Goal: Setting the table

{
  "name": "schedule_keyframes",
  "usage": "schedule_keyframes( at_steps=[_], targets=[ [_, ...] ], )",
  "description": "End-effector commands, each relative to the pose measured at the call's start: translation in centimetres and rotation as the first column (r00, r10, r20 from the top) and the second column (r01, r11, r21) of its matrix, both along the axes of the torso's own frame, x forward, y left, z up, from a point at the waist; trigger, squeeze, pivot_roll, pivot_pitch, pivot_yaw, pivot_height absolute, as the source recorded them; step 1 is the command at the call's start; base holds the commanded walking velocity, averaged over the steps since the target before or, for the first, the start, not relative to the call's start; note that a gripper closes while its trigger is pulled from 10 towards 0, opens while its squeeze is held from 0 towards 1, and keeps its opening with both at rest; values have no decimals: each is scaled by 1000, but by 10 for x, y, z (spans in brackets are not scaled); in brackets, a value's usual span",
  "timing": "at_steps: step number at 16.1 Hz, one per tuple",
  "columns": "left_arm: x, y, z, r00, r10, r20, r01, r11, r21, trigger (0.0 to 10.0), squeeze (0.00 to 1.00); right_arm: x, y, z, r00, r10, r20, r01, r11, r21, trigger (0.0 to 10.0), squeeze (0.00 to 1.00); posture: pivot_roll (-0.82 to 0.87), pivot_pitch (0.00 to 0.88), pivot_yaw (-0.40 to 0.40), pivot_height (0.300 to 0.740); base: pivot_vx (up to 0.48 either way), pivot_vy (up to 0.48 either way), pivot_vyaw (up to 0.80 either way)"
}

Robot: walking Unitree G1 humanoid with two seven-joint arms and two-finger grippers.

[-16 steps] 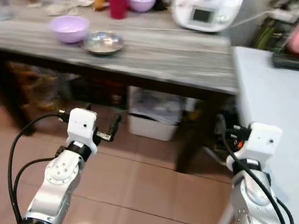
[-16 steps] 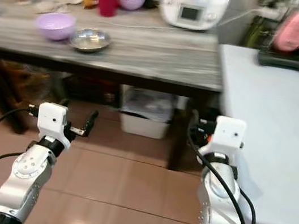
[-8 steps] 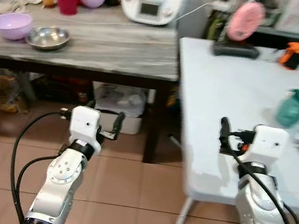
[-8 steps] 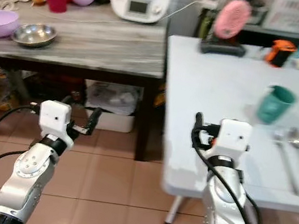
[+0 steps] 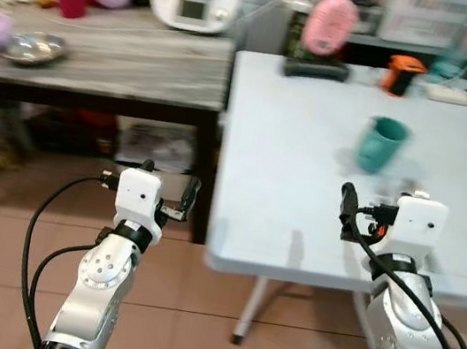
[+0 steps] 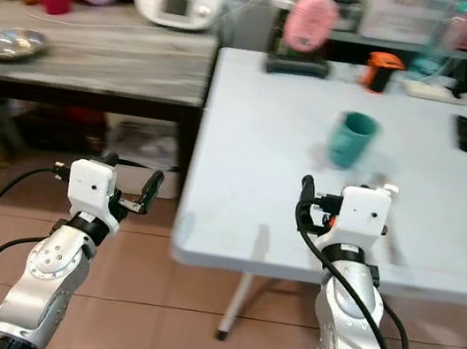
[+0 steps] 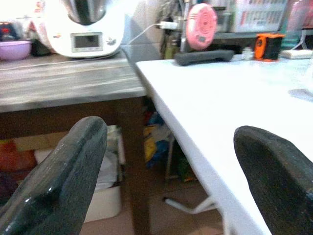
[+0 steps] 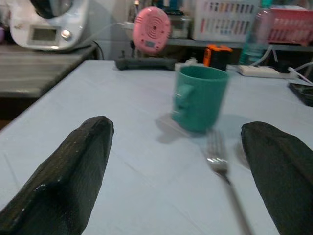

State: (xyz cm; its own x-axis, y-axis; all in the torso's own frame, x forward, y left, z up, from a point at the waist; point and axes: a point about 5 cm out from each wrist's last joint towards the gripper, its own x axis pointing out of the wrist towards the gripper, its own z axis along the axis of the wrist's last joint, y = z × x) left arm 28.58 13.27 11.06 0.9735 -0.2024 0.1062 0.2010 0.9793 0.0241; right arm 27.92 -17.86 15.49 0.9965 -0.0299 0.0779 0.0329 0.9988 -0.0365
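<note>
Teal mug (image 8: 199, 98) stands upright on the white table (image 5: 290, 157), toward the middle, with a fork (image 8: 221, 166) lying just in front of it (blurred, so details are hard to read). Right gripper (image 8: 181, 166) hovers low over the near part of the table, fingers spread wide, nothing between them. Left gripper (image 7: 171, 171) hangs off the table's left edge above the floor, fingers apart too. A pink fan (image 5: 328, 25) stands at the far edge, a grey wooden counter (image 5: 111, 51) to the left.
</note>
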Motion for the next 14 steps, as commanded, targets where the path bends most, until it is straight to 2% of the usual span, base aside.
schedule_keyframes(
  at_steps=[1,6,10,14],
  targets=[
    [-1,8,-2,1000,20,-11,-20,1000,13,10000,0,1,4,5,1000,13,22,-13,1000,0,10000,0,-270,80,24,740,0,-472,0],
    [1,6,-3,1000,24,-18,-24,1000,18,10000,0,0,5,5,1000,16,21,-17,1000,9,10000,0,-273,80,26,740,0,-453,0],
    [0,5,-4,1000,18,-9,-18,1000,16,10000,0,0,6,5,999,25,21,-25,1000,7,10000,0,-274,81,25,740,0,0,0],
    [2,4,0,1000,-16,4,16,1000,-2,10000,0,1,6,6,999,24,26,-24,1000,8,10000,0,-275,86,25,740,0,0,333]
  ],
)
